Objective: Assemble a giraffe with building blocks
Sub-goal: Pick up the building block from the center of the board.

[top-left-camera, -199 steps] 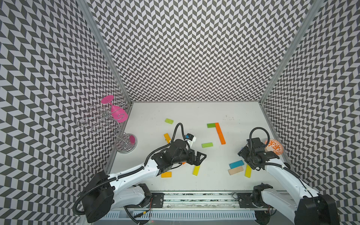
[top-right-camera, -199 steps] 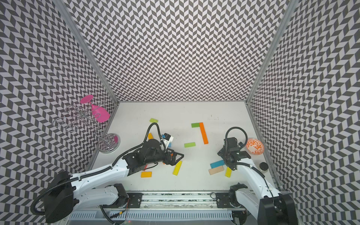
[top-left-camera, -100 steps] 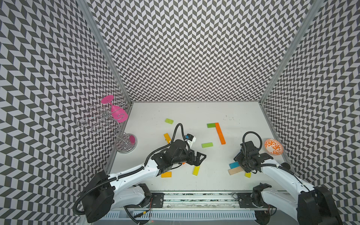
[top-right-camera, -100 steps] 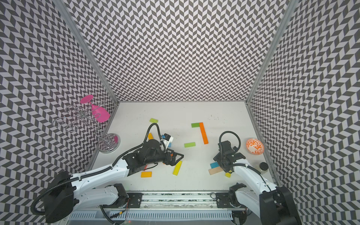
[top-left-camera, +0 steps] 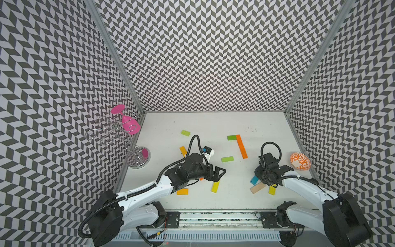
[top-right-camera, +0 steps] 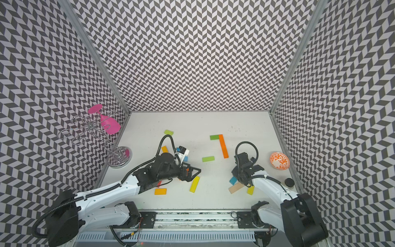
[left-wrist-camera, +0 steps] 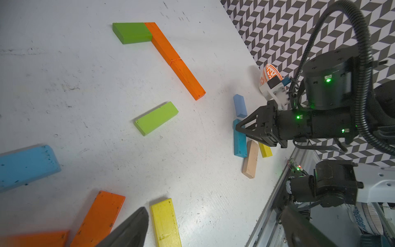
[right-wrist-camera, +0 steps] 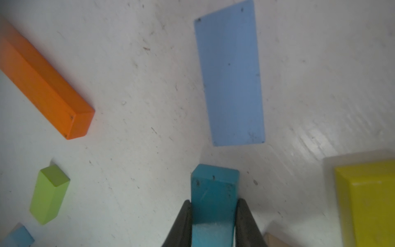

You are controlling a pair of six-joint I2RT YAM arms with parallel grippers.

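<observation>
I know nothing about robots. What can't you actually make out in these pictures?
- Teal block: in both top views, mostly under the right arm.
- Neighbouring pale blue block: top views, hidden completely by that arm.
- Yellow block: right wrist view, blurred, cut off by the frame edge.

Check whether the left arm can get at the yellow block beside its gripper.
Probably yes: the left gripper hangs open right by the yellow block, which lies flat with nothing on it.

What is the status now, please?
Right gripper shut on teal block. Left gripper open, empty. Tan block, yellow block lie close beside it.
</observation>
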